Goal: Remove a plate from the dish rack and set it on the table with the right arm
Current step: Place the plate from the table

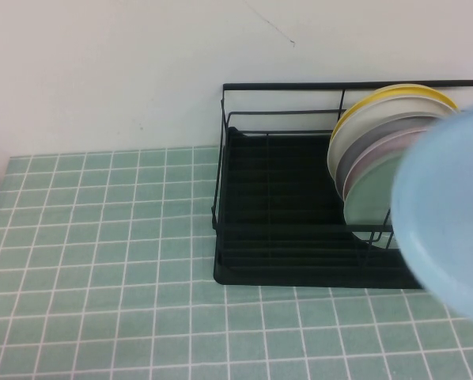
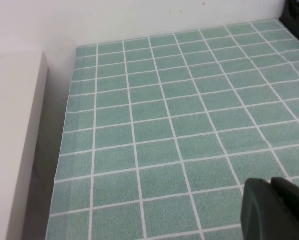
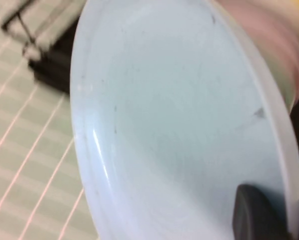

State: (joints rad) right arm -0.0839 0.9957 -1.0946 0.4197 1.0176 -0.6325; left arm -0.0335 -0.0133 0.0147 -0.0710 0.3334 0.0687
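Observation:
The light blue plate (image 1: pixel 446 206) hangs tilted in the air in front of the right end of the black wire dish rack (image 1: pixel 276 182), clear of its slots. In the right wrist view the plate (image 3: pixel 174 125) fills the picture. My right gripper (image 3: pixel 282 210) is shut on the plate's rim, with one dark finger (image 3: pixel 254 212) pressed on the inner face. In the high view the plate hides the right arm. My left gripper (image 2: pixel 272 187) hovers shut over the green tiled table (image 2: pixel 164 125), far from the rack.
Several plates stay upright in the rack: yellow (image 1: pixel 402 95), pink (image 1: pixel 387 146) and mint green (image 1: pixel 371 198) among them. The tiled table (image 1: pixel 102 261) stretches left of and in front of the rack. A white ledge (image 2: pixel 14 140) borders the table's left edge.

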